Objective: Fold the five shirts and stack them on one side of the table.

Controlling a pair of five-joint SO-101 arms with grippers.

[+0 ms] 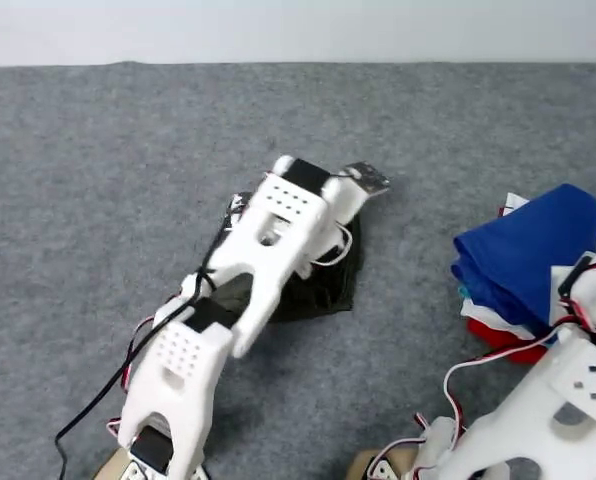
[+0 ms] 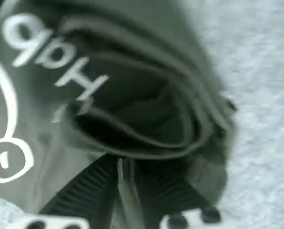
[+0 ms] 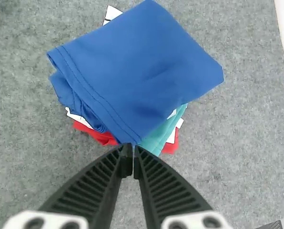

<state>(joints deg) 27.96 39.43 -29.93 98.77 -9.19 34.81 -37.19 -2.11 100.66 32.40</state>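
Black shirt (image 1: 323, 290), half under an arm (image 1: 268, 230) from above, shows close-up pinched in the left pincer (image 2: 124, 162); right pincer (image 3: 133, 149) closed beside the right-hand stack (image 3: 132, 81).

1. The flat felt-like table cover (image 1: 78, 180) is plain speckled grey.
2. The black folded cloth shirt (image 2: 147, 95) bears white printed letters and curved white outlines.
3. The royal-blue folded cloth shirt (image 3: 137, 76) is plain, with hem stitching in the same blue.
4. Beneath it show a teal cloth layer (image 3: 156, 140), a white cloth layer (image 3: 112, 11) and a red cloth layer (image 3: 99, 136).
5. The moulded plastic left arm (image 1: 278, 220) and right arm (image 1: 538, 410) are white; the right gripper (image 3: 128, 152) has black ribbed fingers (image 3: 104, 181).
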